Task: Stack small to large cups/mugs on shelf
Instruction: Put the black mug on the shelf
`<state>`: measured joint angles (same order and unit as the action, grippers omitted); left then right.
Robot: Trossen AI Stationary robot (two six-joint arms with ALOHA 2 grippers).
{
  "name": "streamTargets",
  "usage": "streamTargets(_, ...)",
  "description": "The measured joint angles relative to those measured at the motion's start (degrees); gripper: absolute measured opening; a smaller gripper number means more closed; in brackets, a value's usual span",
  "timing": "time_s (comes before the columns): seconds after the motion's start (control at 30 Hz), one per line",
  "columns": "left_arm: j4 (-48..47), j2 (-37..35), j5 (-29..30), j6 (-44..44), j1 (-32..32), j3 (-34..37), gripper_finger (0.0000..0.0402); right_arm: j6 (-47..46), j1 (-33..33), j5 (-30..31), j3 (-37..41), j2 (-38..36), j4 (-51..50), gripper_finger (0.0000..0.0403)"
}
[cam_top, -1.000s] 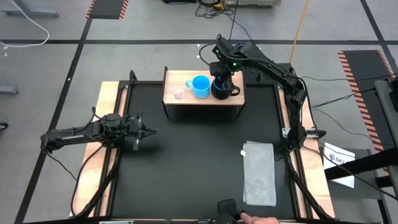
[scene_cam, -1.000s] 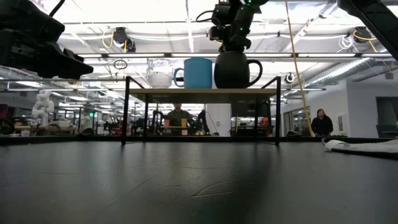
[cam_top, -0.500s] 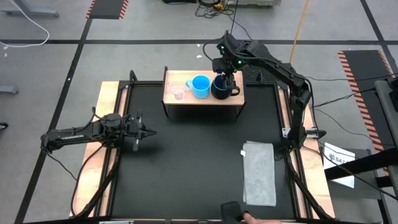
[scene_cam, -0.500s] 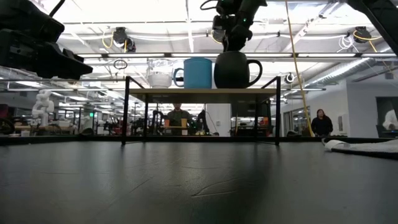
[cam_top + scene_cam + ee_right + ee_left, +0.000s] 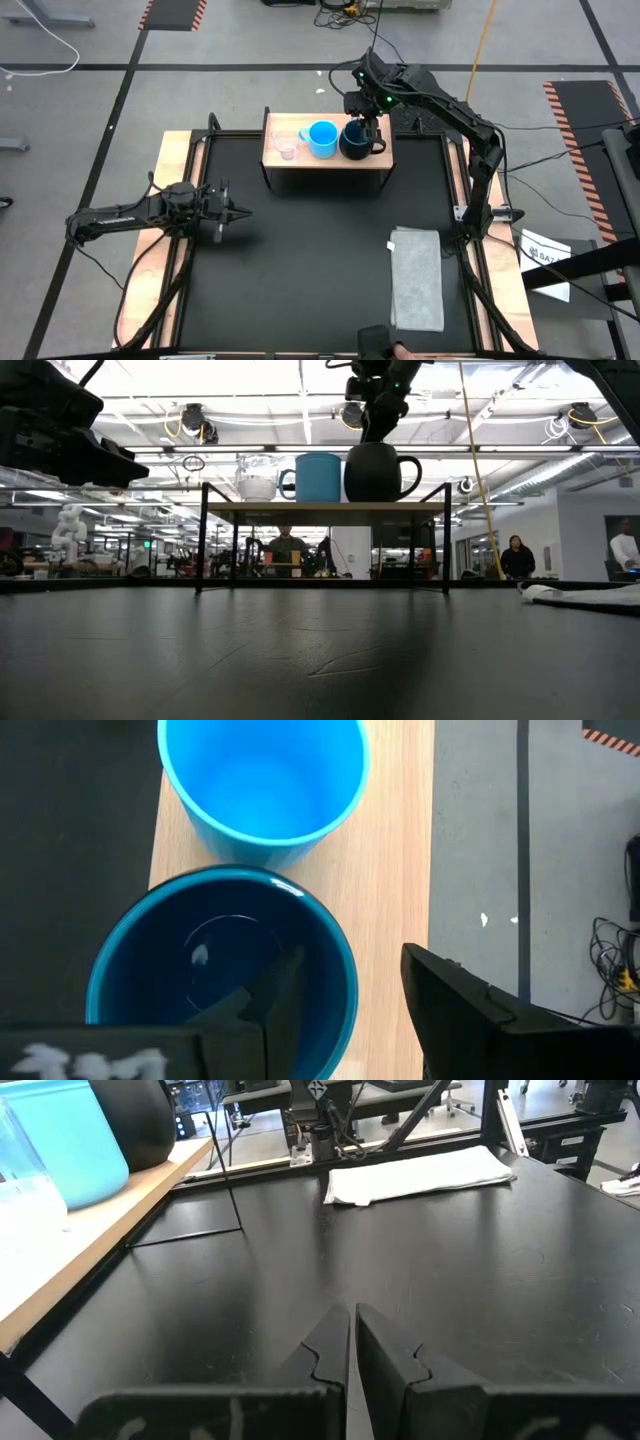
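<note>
On the shelf's (image 5: 325,163) wooden top three cups stand upright in a row: the tiny clear cup (image 5: 287,148), the light-blue mug (image 5: 322,138) and the dark navy mug (image 5: 355,142). My right gripper (image 5: 367,115) hovers open just above the navy mug (image 5: 215,970); in its wrist view one finger (image 5: 275,1005) stands over the mug's hollow and the other (image 5: 455,1010) outside its rim, touching nothing that I can see. In the low view it (image 5: 377,425) is over the navy mug (image 5: 375,472). My left gripper (image 5: 243,212) waits shut over the table's left part (image 5: 352,1325).
A grey folded cloth (image 5: 417,278) lies by the table's right near corner. The shelf stands at the far edge, with bare black mat (image 5: 300,260) between it and the near edge. A person's hand (image 5: 405,351) shows at the near edge.
My right gripper has risen a little above the navy mug and drifted slightly toward the far right. The three cups have stayed where they were on the shelf.
</note>
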<state>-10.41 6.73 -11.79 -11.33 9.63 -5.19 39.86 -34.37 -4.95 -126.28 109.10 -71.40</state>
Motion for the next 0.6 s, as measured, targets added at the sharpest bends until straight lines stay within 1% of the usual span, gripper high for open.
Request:
streamTargets(0.47,0.0,0.0,0.0,0.0,0.0,0.0,0.0026,0.1,0.0,0.0,0.0,0.0,0.0,0.016)
streamTargets(0.6,0.0,0.0,0.0,0.0,0.0,0.0,0.0026,0.0,0.0,0.1,0.0,-1.7,0.1,0.016)
